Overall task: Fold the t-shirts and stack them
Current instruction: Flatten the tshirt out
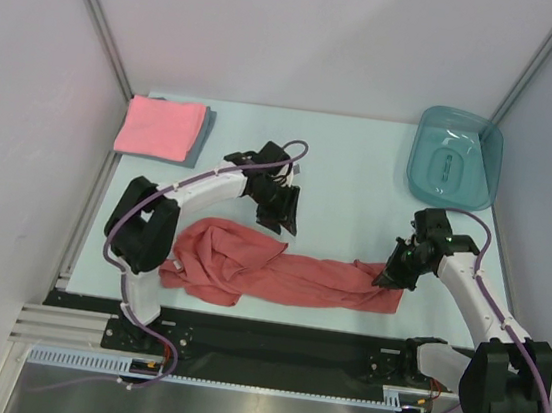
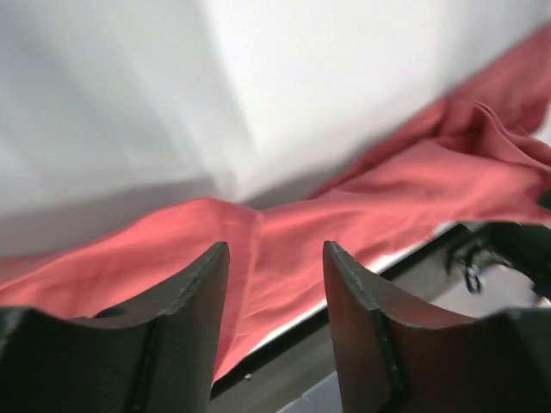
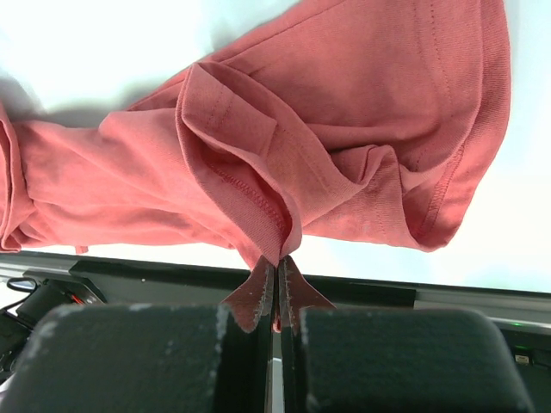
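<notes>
The brick-red t-shirt (image 1: pixel 268 271) lies crumpled and stretched across the near part of the table. My right gripper (image 1: pixel 391 279) is shut on its right end; in the right wrist view the hem (image 3: pixel 258 206) is pinched between my closed fingertips (image 3: pixel 277 274). My left gripper (image 1: pixel 285 211) is open and empty, hovering above the table just behind the shirt's middle; the left wrist view shows the red cloth (image 2: pixel 344 215) beyond its fingers (image 2: pixel 194 292). A folded pink shirt (image 1: pixel 159 128) lies on a folded grey-blue one (image 1: pixel 206 125) at the back left.
A teal translucent tub (image 1: pixel 455 158) stands at the back right corner. White walls enclose the table on three sides. A black rail (image 1: pixel 269 342) runs along the near edge, close to the red shirt.
</notes>
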`<state>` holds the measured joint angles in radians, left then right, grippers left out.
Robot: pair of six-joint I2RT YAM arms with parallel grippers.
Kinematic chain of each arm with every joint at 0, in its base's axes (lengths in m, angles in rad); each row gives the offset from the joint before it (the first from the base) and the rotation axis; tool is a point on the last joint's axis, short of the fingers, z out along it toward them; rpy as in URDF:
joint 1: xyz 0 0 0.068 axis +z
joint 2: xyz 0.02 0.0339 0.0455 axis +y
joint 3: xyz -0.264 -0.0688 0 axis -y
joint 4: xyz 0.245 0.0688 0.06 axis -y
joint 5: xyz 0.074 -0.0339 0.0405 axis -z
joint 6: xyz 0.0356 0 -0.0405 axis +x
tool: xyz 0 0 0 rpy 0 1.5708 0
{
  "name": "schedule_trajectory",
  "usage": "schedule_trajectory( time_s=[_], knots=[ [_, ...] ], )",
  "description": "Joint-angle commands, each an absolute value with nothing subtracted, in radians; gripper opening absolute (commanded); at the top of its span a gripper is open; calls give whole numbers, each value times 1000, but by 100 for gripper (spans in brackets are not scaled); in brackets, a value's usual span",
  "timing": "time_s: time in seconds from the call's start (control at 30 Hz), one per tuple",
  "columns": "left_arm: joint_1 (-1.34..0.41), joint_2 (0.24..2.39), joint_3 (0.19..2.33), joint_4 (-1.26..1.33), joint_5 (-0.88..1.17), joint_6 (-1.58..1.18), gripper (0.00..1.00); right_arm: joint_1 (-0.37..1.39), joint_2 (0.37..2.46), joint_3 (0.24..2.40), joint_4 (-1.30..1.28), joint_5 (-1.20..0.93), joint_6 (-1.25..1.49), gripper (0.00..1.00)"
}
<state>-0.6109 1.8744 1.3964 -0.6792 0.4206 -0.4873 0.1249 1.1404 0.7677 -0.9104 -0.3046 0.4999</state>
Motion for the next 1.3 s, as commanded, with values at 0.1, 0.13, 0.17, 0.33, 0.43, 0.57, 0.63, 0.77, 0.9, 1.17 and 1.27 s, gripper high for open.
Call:
schedule_trajectory(
  time_s=[0.1, 0.13, 0.17, 0.33, 0.43, 0.57, 0.63, 0.77, 0.9, 1.17, 1.27],
  knots=[
    [-649, 1913, 1522, -863, 101, -429, 57, 118, 1138, 781, -905, -324, 486, 0],
    [-649, 1939, 1573, -923, 75, -448, 56, 118, 1138, 781, -904, -324, 486, 0],
    [-649, 1960, 1592, -942, 74, -463, 55, 117, 1138, 778, -904, -324, 486, 0],
    [-653, 2060, 1706, -1014, 84, -609, 56, 118, 1132, 773, -900, -330, 488, 0],
    [-653, 2095, 1756, -1031, 107, -688, 57, 118, 1124, 770, -897, -333, 488, 0],
    [-658, 2149, 1816, -1071, 156, -784, 58, 118, 1117, 772, -899, -334, 486, 0],
    [-666, 2152, 1851, -1097, 153, -833, 61, 118, 1115, 776, -902, -339, 485, 0],
    [-692, 2192, 1930, -1215, 55, -868, 66, 118, 1111, 779, -907, -341, 480, 0],
    [-701, 2252, 1960, -1319, -39, -891, 65, 118, 1100, 761, -888, -357, 486, 0],
    [-730, 2385, 2114, -1451, -94, -890, 62, 115, 1085, 753, -877, -370, 486, 0],
    [-733, 2413, 2141, -1466, -89, -885, 61, 117, 1081, 753, -884, -380, 480, 0]
  ],
)
